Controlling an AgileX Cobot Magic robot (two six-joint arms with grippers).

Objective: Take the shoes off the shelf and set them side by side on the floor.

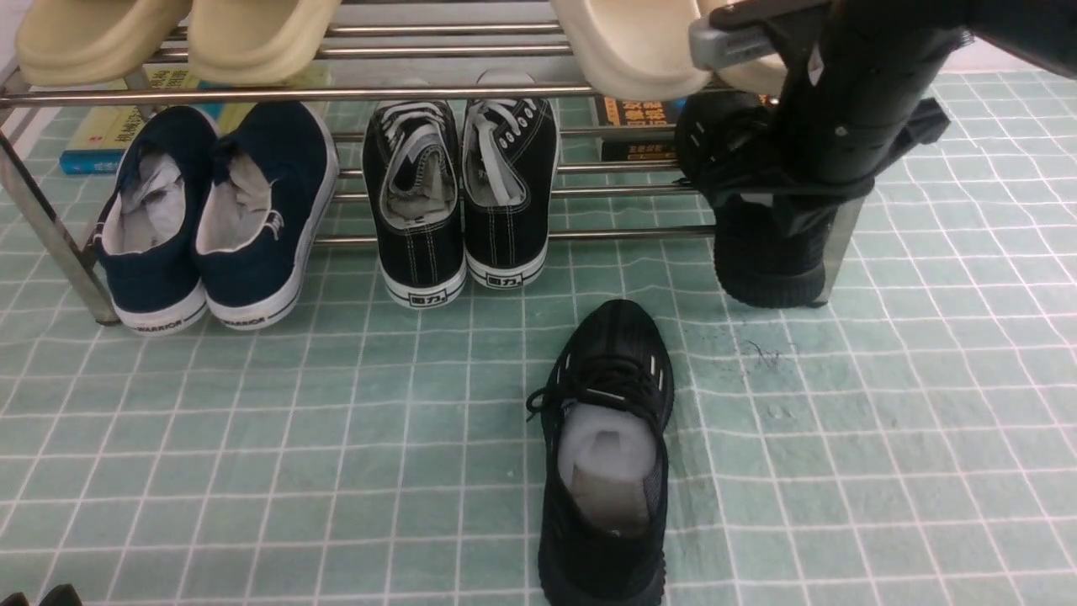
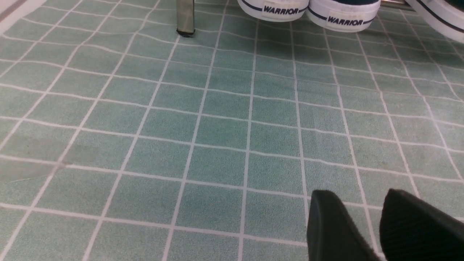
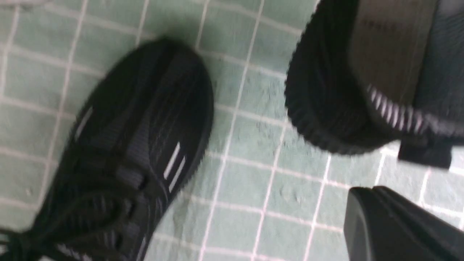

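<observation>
One black knit shoe [image 1: 607, 454] lies flat on the pale green gridded floor [image 1: 252, 438], toe toward the shelf [image 1: 379, 93], with white foam stuffing showing inside. Other shoe [image 1: 767, 252] is at the shelf's right end by its leg, ribbed heel facing out and low, upper part hidden.

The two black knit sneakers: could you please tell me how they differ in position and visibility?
The near sneaker lies fully on the floor, clear of the shelf; the far sneaker is at the shelf's right end, heel poking out in front. The near sneaker is in full view, white stuffing showing; the far sneaker is largely hidden behind the right arm. Both are all black, heels toward the camera.
</observation>
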